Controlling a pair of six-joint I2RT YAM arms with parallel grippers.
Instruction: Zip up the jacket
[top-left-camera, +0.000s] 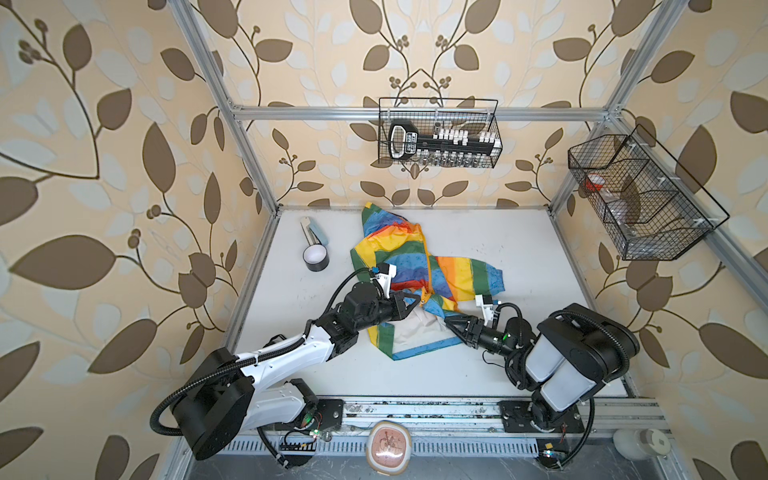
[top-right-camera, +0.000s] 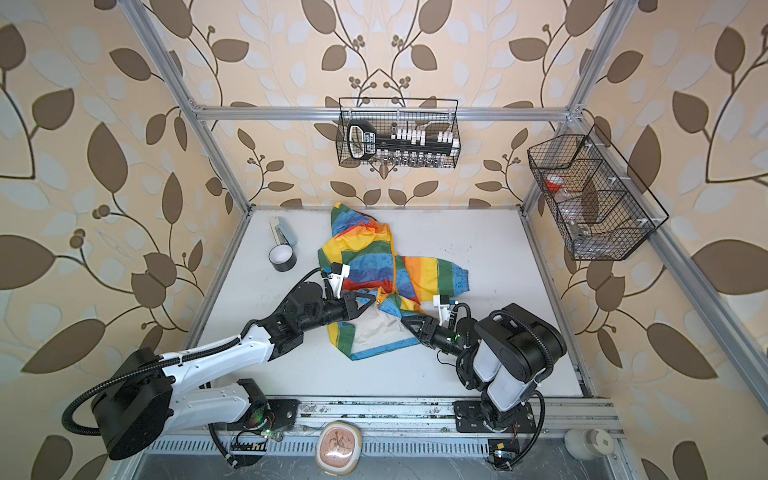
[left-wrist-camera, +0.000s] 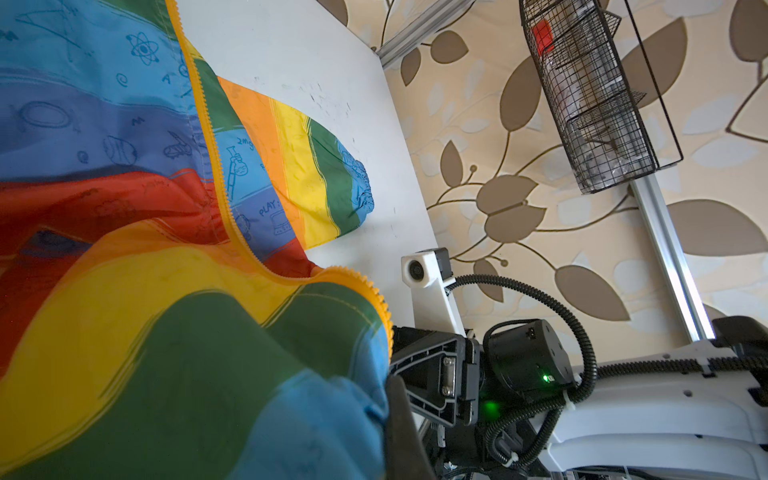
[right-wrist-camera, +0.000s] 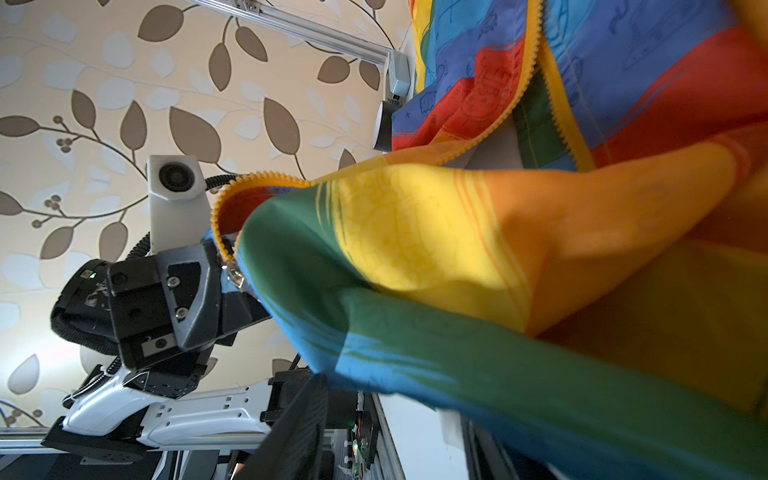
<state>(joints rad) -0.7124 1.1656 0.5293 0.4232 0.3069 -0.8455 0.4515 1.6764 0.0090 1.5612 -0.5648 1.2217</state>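
Two grippers are in play. Nearest, the right gripper (top-left-camera: 448, 322) noses into the white lining, its jaws half spread. The left gripper (top-left-camera: 417, 304) is pressed together on the orange zipper (top-left-camera: 428, 266) edge. One small rainbow-striped thin jacket (top-left-camera: 409, 262) lies crumpled mid-way on the white table (top-left-camera: 519, 257), its lower front gaping. It looks light, limp and slippery, so the stiffer zipper tape near the hem seems best to pinch. Beyond sit one black tape roll (top-left-camera: 316, 258) and two black wire baskets (top-left-camera: 440, 133).

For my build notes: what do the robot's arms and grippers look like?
Left arm: white shells, black joints. Right arm: black joints, pale grey links. Both carry ribbed black cables, white camera mounts. Left gripper and right gripper: black, angular.
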